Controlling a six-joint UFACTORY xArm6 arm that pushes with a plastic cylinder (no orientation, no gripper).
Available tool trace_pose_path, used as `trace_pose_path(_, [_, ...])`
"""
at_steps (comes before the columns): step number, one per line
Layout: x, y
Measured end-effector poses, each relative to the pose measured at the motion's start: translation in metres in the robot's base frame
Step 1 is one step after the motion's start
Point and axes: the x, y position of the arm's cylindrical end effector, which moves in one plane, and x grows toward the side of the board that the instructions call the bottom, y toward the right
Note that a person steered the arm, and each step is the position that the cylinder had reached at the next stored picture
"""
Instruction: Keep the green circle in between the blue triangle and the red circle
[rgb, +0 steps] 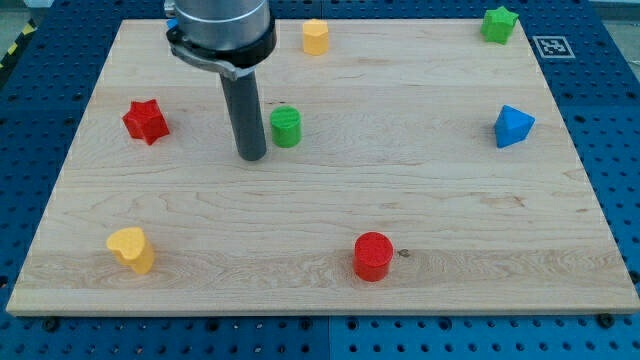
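Note:
The green circle (286, 127) stands on the wooden board a little left of centre in the upper half. The blue triangle (513, 126) sits near the view's right edge at about the same height. The red circle (372, 256) sits near the view's bottom, right of centre. My tip (251, 157) rests on the board just left of the green circle and slightly below it, with a small gap between them. The rod rises toward the view's top and hides most of the blue block near the top, left of centre.
A red star (145, 121) is at the left, a yellow heart (132, 250) at lower left, a yellow block (316, 36) at top centre, a green star (498, 23) at top right. A marker tag (551, 45) is at the board's top right corner.

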Motion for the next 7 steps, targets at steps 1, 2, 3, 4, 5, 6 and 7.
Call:
trace_pose_path(1, [-0.019,-0.016])
trace_pose_path(2, [-0.034,-0.033])
trace_pose_path(3, [-0.049,-0.033])
trace_pose_path(4, [-0.05,-0.027])
trace_pose_path(5, [-0.05,-0.027])
trace_pose_path(6, [-0.05,-0.021])
trace_pose_path(7, [-0.05,0.001])
